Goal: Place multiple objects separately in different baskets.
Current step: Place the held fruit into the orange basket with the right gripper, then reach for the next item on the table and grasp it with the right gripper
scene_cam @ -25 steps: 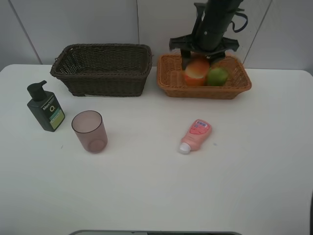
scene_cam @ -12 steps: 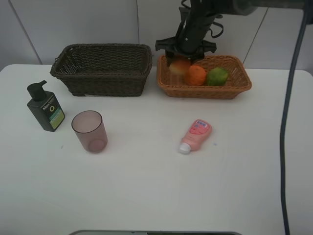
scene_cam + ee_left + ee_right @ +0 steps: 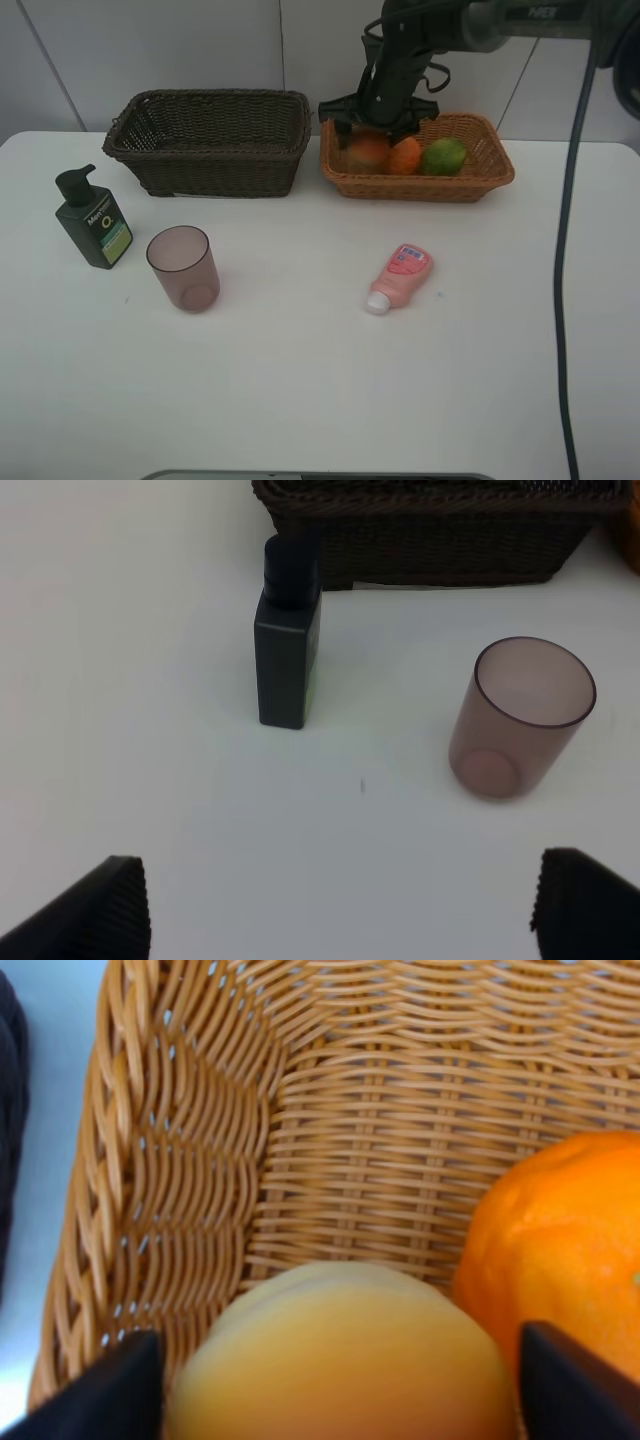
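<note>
Your right pincer (image 3: 378, 118) hangs over the left end of the tan basket (image 3: 420, 188), at the back of the counter (image 3: 300, 390). The red-orange fruit (image 3: 367, 152) sits in the basket between the pincer's fingertips. From the wrist view you cannot tell whether they are gripping it or have let go. The orange (image 3: 405, 156) lies right against that fruit, with the lime (image 3: 445, 156) just beyond it in the same basket.

The dark basket (image 3: 205, 165) stands beside the tan one, with nothing visible inside it. The pump bottle (image 3: 93, 220) is upright in front of it, and the cup (image 3: 183, 268) stands mouth up nearby. The tube (image 3: 400, 275) lies flat on the counter in front of the tan basket, cap toward you. Your left pincer (image 3: 350, 905) is spread wide above the counter, holding nothing.
</note>
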{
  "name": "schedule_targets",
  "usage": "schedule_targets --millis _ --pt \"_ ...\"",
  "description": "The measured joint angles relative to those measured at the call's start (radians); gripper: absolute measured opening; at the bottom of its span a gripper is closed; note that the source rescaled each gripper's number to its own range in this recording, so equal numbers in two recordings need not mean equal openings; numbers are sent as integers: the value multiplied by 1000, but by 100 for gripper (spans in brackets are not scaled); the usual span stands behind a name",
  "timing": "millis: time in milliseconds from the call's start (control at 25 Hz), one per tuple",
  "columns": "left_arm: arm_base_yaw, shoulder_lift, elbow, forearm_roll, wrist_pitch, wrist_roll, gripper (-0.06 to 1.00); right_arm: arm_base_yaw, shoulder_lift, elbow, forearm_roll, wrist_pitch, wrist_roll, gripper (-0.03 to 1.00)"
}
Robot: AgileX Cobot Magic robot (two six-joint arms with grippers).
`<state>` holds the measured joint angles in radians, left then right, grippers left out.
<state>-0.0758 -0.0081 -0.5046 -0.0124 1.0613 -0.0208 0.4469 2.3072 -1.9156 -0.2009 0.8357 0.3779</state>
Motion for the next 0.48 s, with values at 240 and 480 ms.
schedule_targets --millis 240,480 --pt "0 0 0 0 0 0 100 0 0 0 -10 26 0 87" --pt "0 0 0 0 0 0 100 6 -33 0 12 91 0 89"
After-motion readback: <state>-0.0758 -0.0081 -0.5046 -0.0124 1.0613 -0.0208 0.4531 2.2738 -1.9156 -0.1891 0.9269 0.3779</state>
